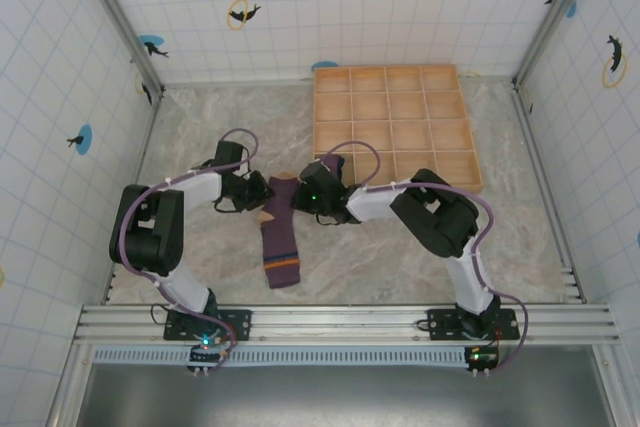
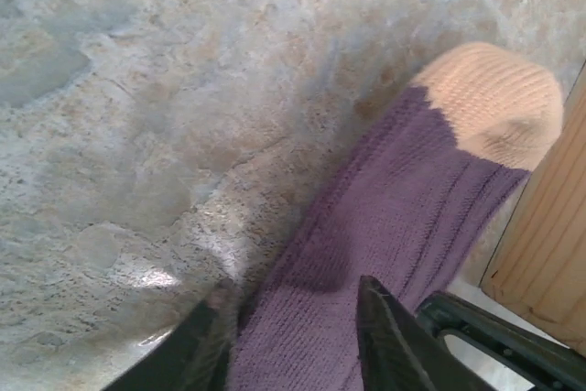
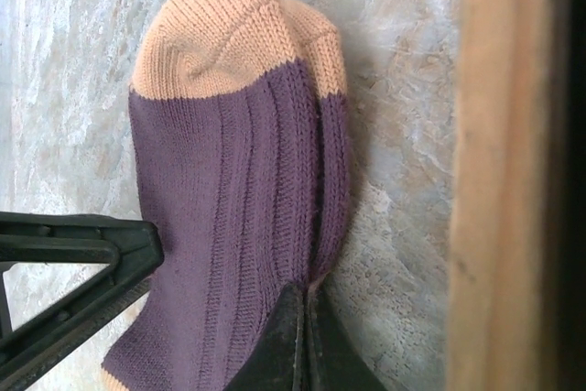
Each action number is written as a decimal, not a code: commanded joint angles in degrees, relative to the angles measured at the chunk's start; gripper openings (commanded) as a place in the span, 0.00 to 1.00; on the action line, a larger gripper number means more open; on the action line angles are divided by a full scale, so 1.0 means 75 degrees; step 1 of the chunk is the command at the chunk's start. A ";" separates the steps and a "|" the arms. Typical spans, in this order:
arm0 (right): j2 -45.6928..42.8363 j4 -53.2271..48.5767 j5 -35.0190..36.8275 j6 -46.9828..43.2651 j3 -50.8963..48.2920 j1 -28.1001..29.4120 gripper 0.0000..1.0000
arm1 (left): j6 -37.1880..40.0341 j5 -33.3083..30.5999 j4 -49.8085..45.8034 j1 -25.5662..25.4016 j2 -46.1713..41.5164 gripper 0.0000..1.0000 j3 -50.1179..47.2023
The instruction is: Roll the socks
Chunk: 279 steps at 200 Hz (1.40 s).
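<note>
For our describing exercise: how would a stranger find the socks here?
On the marbled table, find the wooden grid tray at far right. Left of its near corner lie the socks: the only purple fabric outside the tray, tan-toed, with an orange stripe near the front end.

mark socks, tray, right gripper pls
socks (image 3: 229, 217), right wrist view, purple ribbed body
tray (image 1: 316, 112), top view, left rim
right gripper (image 3: 302, 299), right wrist view, between the closed fingertips
</note>
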 commanded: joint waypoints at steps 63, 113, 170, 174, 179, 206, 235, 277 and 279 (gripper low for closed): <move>-0.1526 0.0356 0.1303 -0.0091 -0.0952 0.0331 0.00 | 0.0125 -0.0190 -0.0695 0.0043 -0.0565 0.62 0.0513; -0.2301 0.0541 0.1592 0.0590 -0.2264 0.0532 0.00 | 0.0138 -0.0051 -0.0652 0.0048 -0.0549 0.62 0.0447; -0.3302 0.0418 0.2340 0.1498 -0.3754 0.1015 0.00 | 0.0129 0.0012 -0.0549 0.0035 -0.0547 0.62 0.0360; -0.3402 0.0449 0.2407 0.1577 -0.3874 0.1042 0.00 | 0.0122 0.0012 -0.0542 0.0035 -0.0559 0.62 0.0359; -0.3520 0.0486 0.2525 0.1672 -0.4047 0.1067 0.00 | 0.0119 0.0024 -0.0523 0.0040 -0.0554 0.62 0.0356; -0.4237 0.0231 0.3365 0.2257 -0.4842 0.1140 0.00 | 0.0139 0.0073 -0.0518 0.0038 -0.0549 0.62 0.0381; -0.5328 -0.0077 0.4455 0.3229 -0.5988 0.1140 0.00 | 0.0121 0.0122 -0.0478 0.0040 -0.0514 0.62 0.0391; -0.7216 -0.1302 0.5619 0.4535 -0.7308 0.1093 0.00 | 0.0116 0.0217 -0.0432 0.0015 -0.0397 0.62 0.0464; -0.7312 -0.1367 0.5646 0.4571 -0.7356 0.1093 0.00 | 0.0108 0.0222 -0.0430 0.0003 -0.0397 0.62 0.0470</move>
